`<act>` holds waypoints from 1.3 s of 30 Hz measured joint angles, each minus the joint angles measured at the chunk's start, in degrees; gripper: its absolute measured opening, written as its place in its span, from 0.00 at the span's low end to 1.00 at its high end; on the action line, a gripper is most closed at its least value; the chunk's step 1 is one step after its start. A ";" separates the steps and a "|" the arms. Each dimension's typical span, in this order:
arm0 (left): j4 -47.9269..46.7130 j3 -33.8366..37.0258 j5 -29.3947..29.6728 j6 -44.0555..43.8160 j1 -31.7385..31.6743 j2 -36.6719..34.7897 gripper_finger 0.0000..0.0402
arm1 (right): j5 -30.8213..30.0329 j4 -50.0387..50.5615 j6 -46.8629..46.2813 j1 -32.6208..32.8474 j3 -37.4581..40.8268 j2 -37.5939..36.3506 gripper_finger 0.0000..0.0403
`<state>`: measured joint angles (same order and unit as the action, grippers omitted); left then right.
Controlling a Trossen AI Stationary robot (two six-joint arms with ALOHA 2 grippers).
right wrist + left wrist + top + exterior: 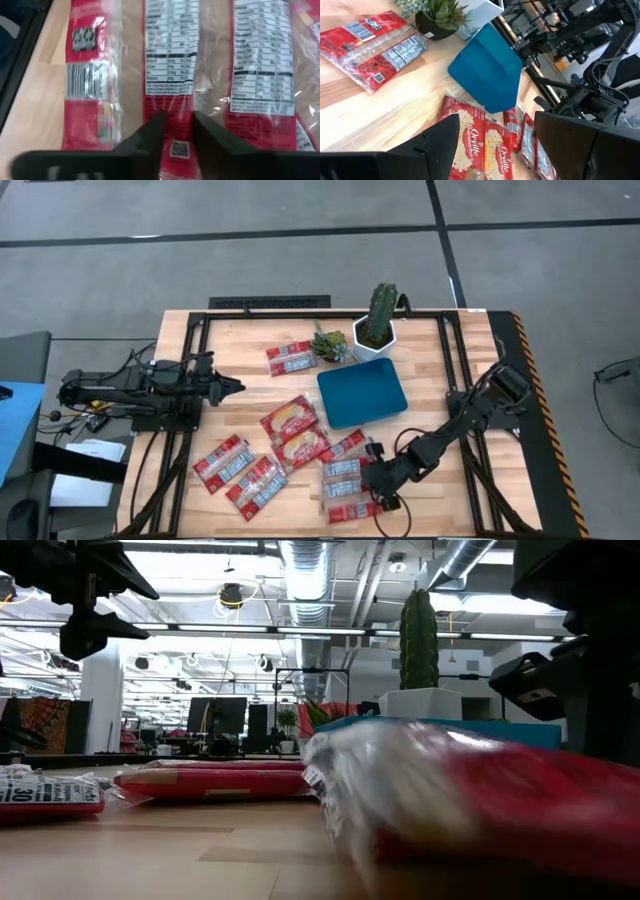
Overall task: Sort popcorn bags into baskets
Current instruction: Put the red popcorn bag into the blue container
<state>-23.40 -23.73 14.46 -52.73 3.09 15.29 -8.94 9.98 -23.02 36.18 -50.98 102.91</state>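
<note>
Several red popcorn bags lie flat on the wooden table: one near the succulent [291, 358], two by the tray's near-left corner [289, 418], two at near left [222, 461], and a row at the near edge [343, 489]. The teal tray [362, 392] holds nothing. My right gripper [378, 480] is down over that row, its fingers [177, 125] narrowly apart around one bag's end. My left gripper [238, 387] hangs open above the table's left side, touching nothing; its wrist view [497, 120] looks over bags toward the tray [487, 75]. My right gripper comes from above, pointing down, at the nearest bag of the row. Its end with the small square code [178, 148] shows between the two fingers. The bag lies flat on the table; the fingers hide the exact contact.
A white hexagonal pot with a tall cactus [377, 330] stands at the tray's far edge, a small succulent [328, 343] beside it. Black frame rails [455, 380] run along the table's sides. In the low view a bag [480, 790] fills the foreground.
</note>
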 joint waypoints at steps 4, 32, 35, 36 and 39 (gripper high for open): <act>-0.02 0.00 1.47 -0.02 -0.02 0.00 0.61 | 2.62 1.61 0.05 -1.01 -0.76 0.06 0.07; -0.28 0.00 4.39 -0.02 -0.02 -0.02 0.61 | -16.92 23.98 -26.33 -15.80 -8.02 -27.45 0.01; -0.28 0.00 4.39 -0.08 -0.02 0.00 0.61 | -19.63 27.50 -31.16 -17.96 -8.02 -29.27 0.01; -0.27 0.00 4.39 -0.10 -0.02 -0.02 0.61 | -20.33 28.77 -33.08 -18.62 -8.04 -29.54 0.01; -0.28 0.00 4.39 -0.22 -0.02 -0.02 0.61 | -21.79 32.86 -39.57 -19.93 -8.04 -29.36 0.01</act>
<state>-23.68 -23.73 18.85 -52.95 3.07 15.27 -30.73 42.84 -62.59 16.24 -59.02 73.55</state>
